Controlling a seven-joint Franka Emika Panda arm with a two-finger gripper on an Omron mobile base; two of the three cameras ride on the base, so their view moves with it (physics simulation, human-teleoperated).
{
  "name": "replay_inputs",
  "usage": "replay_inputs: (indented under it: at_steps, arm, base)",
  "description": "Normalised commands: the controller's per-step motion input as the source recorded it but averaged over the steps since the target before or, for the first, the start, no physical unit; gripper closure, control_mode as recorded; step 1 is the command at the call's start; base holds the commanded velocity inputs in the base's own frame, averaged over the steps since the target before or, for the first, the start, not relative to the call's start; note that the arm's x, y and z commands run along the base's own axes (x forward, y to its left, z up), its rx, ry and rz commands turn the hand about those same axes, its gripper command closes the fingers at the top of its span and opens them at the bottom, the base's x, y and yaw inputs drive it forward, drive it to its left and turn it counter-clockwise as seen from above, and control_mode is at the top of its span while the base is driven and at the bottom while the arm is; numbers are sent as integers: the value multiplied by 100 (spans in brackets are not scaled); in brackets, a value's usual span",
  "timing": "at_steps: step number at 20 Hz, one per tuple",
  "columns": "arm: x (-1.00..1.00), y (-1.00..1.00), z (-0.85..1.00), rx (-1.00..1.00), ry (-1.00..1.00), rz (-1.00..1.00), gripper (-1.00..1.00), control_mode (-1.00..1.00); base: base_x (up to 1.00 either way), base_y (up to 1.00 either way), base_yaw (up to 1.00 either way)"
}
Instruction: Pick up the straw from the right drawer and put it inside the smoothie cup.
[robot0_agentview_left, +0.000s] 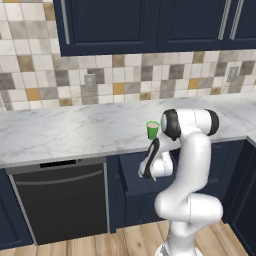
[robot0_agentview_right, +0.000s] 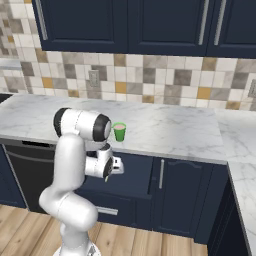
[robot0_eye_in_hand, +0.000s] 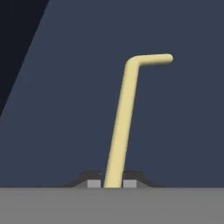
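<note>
In the hand view the straw (robot0_eye_in_hand: 122, 122), pale yellow with a short bend at its far end, rises from between my two finger tips, over the dark blue floor of the right drawer (robot0_eye_in_hand: 183, 131). My gripper (robot0_eye_in_hand: 113, 183) is shut on the straw's near end. From the base views the hand (robot0_agentview_left: 149, 170) reaches down into the pulled-out right drawer (robot0_agentview_left: 131, 175) just below the counter edge. The smoothie cup (robot0_agentview_left: 152, 130), small and bright green, stands upright near the counter's front edge, right above the drawer (robot0_agentview_right: 135, 176). In the right base view the smoothie cup (robot0_agentview_right: 119, 132) shows beside my arm's upper joint.
A black dishwasher front (robot0_agentview_left: 60, 200) with a long handle sits left of the drawer. The marble counter (robot0_agentview_left: 70, 132) runs along the tiled wall, and navy upper cabinets (robot0_agentview_left: 110, 25) hang above it. A closed navy cabinet door (robot0_agentview_right: 177, 195) stands to the drawer's right.
</note>
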Motion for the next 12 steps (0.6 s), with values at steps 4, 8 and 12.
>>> replay_inputs:
  at_steps: [4,8,12]
  arm:
    - [-7,-13,96,1,6,7,100,-100]
    - [-25,-20,92,2,2,12,100,-100]
    - [-29,-34,100,4,1,14,100,-100]
  base:
    - [0,0,0]
    - [0,0,0]
    - [0,0,0]
